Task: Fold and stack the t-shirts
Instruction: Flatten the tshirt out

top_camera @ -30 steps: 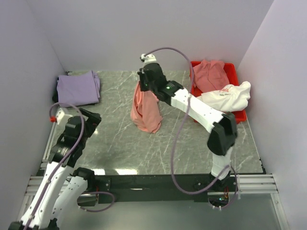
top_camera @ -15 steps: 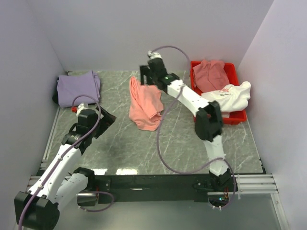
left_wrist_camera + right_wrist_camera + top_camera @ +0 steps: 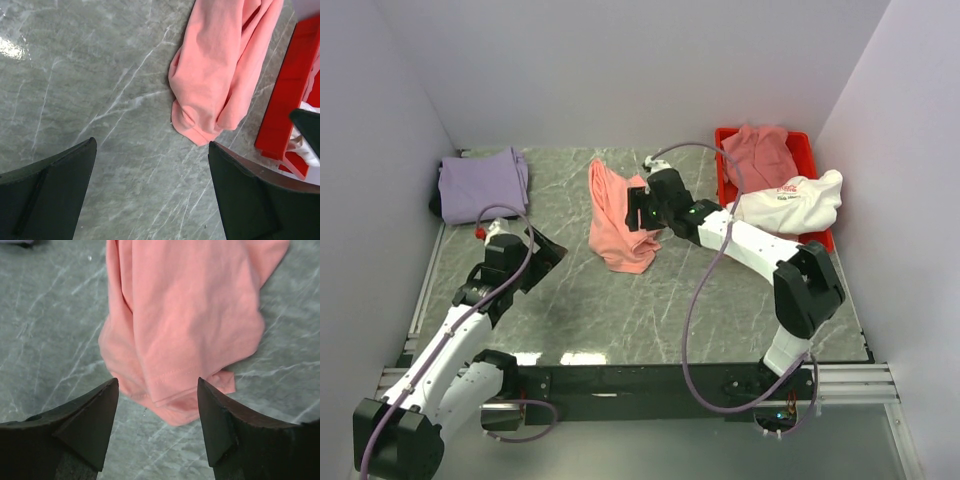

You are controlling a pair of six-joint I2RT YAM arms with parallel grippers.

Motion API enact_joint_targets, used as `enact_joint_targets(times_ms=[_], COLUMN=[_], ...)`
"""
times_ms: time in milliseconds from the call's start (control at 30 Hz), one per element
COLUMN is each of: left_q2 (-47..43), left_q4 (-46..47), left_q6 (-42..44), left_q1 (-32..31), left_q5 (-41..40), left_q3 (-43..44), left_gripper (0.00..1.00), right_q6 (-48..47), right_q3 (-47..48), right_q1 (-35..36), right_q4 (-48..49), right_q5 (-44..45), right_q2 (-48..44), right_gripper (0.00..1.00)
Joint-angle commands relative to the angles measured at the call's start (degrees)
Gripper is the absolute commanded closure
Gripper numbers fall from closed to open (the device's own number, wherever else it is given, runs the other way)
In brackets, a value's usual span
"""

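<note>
A salmon-pink t-shirt (image 3: 613, 222) lies crumpled in a long heap on the marble table; the wrist views show it as bunched folds (image 3: 220, 65) with a stitched hem (image 3: 190, 315). My right gripper (image 3: 637, 209) hovers over the heap's right edge, open, with nothing between its fingers (image 3: 157, 381). My left gripper (image 3: 544, 248) stands open above bare table to the left of the heap (image 3: 152, 144). A folded lavender t-shirt (image 3: 480, 183) rests at the back left. A dusty rose t-shirt (image 3: 758, 155) lies in the bin, and a white t-shirt (image 3: 792, 200) with red print hangs over the bin's right rim.
A red plastic bin (image 3: 722, 172) stands at the back right, its side also showing in the left wrist view (image 3: 282, 100). Pale walls close in the table on the left, back and right. The right arm's cable (image 3: 695, 290) loops over the table.
My right gripper has opened and let go of the salmon-pink t-shirt, which dropped into a heap on the table. The right gripper then drew back and down. The left arm reached toward the heap.
</note>
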Motion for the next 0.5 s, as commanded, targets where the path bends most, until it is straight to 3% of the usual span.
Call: enact_joint_targets(times_ms=[0, 200, 333, 467], left_q2=[-0.7, -0.44, 0.44, 1.58], left_q4=[3.18, 4.67, 5.02, 6.25], left_q6=[-0.81, -0.99, -0.55, -0.72], left_q1=[-0.15, -0.24, -0.33, -0.42], left_q5=[1.78, 3.62, 3.98, 4.59], left_q3=[-1.09, -2.67, -2.59, -2.76], left_gripper=[0.01, 0.01, 0.01, 0.01], right_q6=[2.63, 3.41, 4.65, 5.0], right_q3=[-0.65, 3.83, 6.12, 6.3], right_q1=[0.23, 0.41, 0.5, 0.5], right_q4=[2.56, 1.33, -0.08, -1.13], right_q5=[-2.75, 0.06, 2.35, 3.84], right_q2=[2.39, 9.42, 12.76, 13.03], right_gripper=[0.3, 0.3, 0.36, 0.61])
